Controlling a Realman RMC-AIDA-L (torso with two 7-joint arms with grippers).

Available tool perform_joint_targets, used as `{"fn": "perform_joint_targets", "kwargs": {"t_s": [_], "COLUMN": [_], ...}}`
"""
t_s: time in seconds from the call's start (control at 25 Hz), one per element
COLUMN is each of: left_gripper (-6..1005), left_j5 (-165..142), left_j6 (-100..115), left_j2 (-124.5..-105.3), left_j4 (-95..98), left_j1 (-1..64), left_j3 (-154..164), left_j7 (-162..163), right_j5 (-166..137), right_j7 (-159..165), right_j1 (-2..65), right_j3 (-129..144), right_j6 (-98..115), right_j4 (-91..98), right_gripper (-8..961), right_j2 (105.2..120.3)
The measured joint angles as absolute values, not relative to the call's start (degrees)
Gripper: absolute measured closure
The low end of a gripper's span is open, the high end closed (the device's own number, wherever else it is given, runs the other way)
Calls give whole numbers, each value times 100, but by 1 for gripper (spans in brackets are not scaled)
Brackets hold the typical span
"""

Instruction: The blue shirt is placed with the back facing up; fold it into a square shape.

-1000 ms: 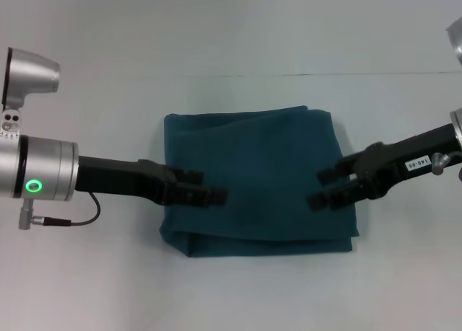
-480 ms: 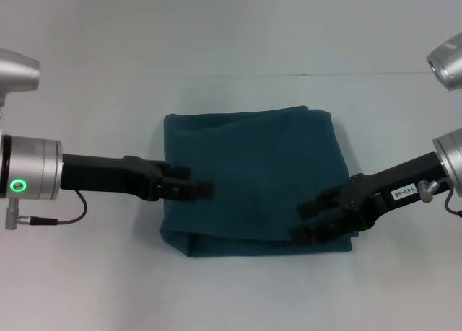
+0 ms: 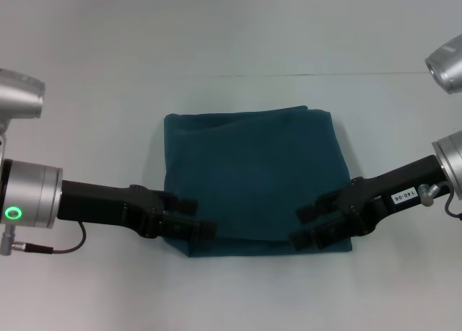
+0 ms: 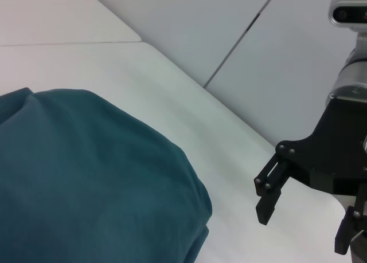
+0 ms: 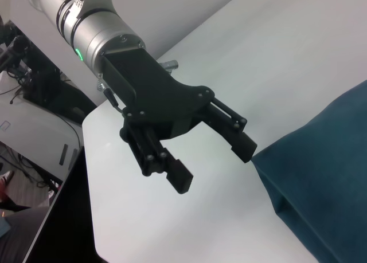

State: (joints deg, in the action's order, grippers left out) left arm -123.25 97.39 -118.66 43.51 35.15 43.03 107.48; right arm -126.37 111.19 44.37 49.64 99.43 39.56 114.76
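Note:
The blue shirt (image 3: 253, 176) lies folded into a rough square in the middle of the white table, plain side up. My left gripper (image 3: 196, 217) is open at the shirt's near left corner, well above the folded edge. My right gripper (image 3: 299, 226) is open at the near right corner, its fingers over the fabric. Neither holds cloth that I can see. The right wrist view shows the left gripper (image 5: 215, 165) open beside the shirt's corner (image 5: 327, 177). In the left wrist view the right gripper (image 4: 304, 223) stands open past the shirt's rounded fold (image 4: 86, 171).
The white table (image 3: 86, 115) carries nothing else. A thin seam (image 3: 289, 75) runs across its far part. In the right wrist view the table's edge (image 5: 86, 177) drops off to a floor with cables and equipment (image 5: 28, 102).
My left gripper has moved from the shirt's middle left toward its near left corner. The right gripper moved across to the near right corner, then held almost still. The shirt has not shifted.

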Motion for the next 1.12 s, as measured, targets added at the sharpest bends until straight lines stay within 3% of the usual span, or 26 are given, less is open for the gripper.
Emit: {"fn": "perform_joint_targets", "kwargs": {"t_s": [1.12], "left_gripper": [152], "left_j5": [-12278], "left_j6": [9483], "left_j2": [-11927], "left_j4": [4364], "left_j1": [3522], "left_j3": [4289], "left_j7": [10716], "right_j5": [-12568], "right_j7": [11118], "right_j1": [4307], "right_j3": [4833], "right_j6": [9966], "right_j4": [3999], "right_gripper": [175], "right_j2": [11426]}}
